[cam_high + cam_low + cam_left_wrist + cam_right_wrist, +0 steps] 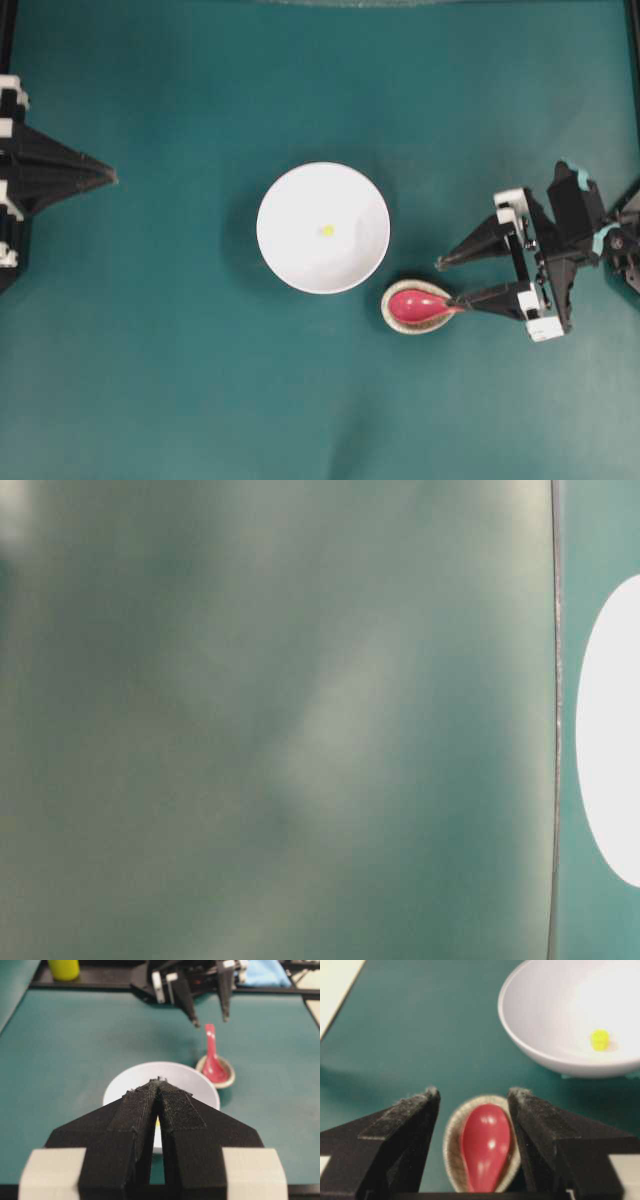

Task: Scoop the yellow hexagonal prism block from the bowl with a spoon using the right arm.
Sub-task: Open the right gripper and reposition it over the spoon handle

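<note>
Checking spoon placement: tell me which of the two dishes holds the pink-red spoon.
The small speckled oval rest holds the glossy pink-red spoon. The larger round white bowl contains only the tiny yellow block.

Your table-level view is a blur, the bowl cut off at its right edge; the left gripper partly hides the block from its wrist camera

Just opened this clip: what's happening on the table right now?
The right gripper is open, its fingers either side of the pink-red spoon, which lies in a speckled rest beside the white bowl. It hasn't closed on the handle yet. The yellow block sits alone in the bowl. The left gripper is shut, off to the side, holding nothing.
</note>
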